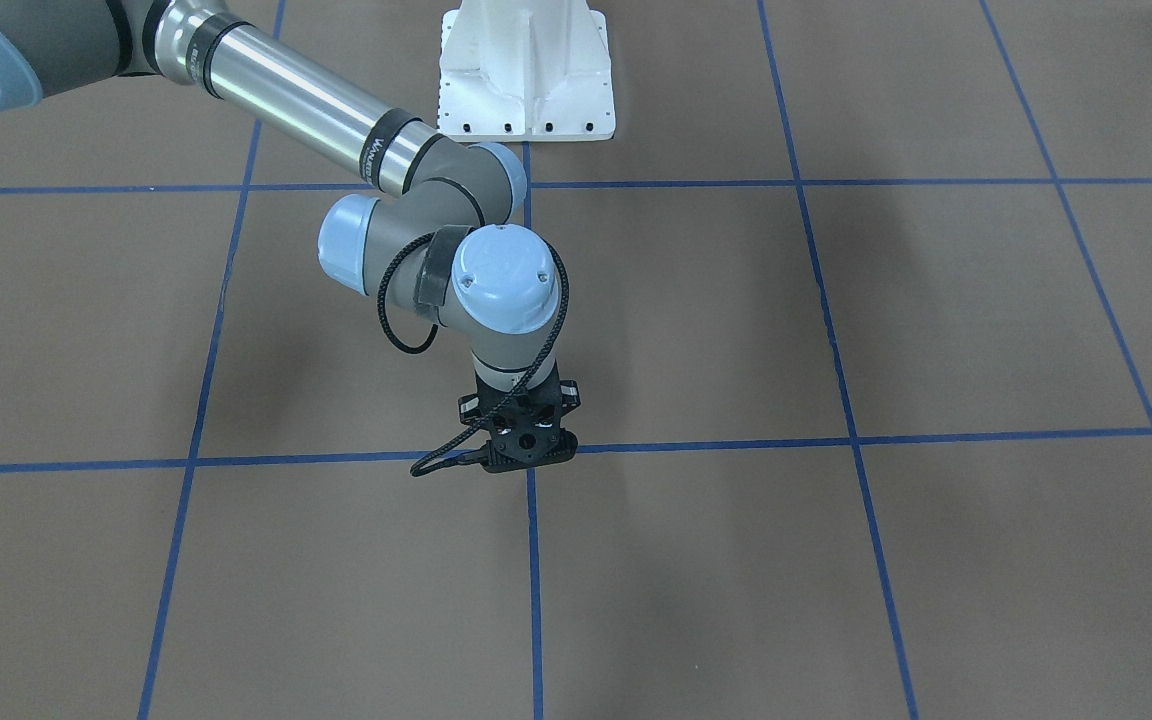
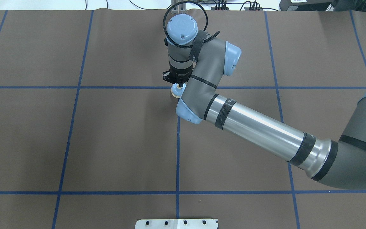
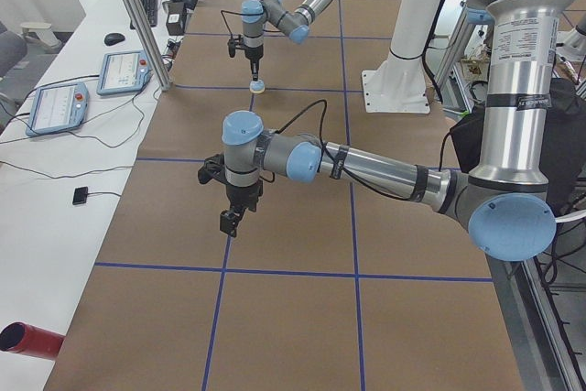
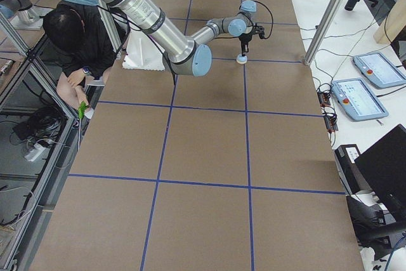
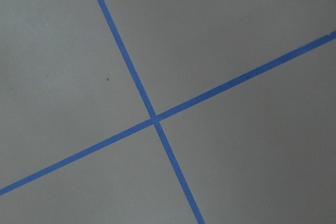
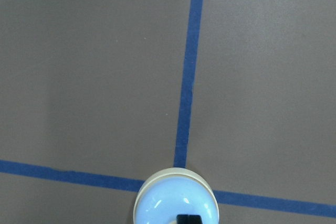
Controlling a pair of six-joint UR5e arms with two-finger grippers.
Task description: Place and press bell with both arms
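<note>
The small light-blue bell [image 2: 176, 92] with a beige base ring stands on the table at a crossing of blue tape lines. It also shows in the right wrist view [image 6: 176, 200] and in the side views [image 3: 258, 88] [image 4: 242, 59]. My right gripper [image 2: 179, 84] points straight down onto its top, with the fingers shut. A black fingertip [image 6: 189, 219] sits on the bell's top. In the front view the right gripper [image 1: 526, 450] hides the bell. My left gripper [image 3: 229, 222] hangs above bare table far from the bell; it is open.
The white bolted pedestal [image 1: 526, 75] stands at the robot's side of the table. The table [image 2: 106, 143] is brown with blue tape lines. Operator pendants [image 3: 55, 103] lie on a side bench. A red cylinder [image 3: 23, 341] lies near the table's left end.
</note>
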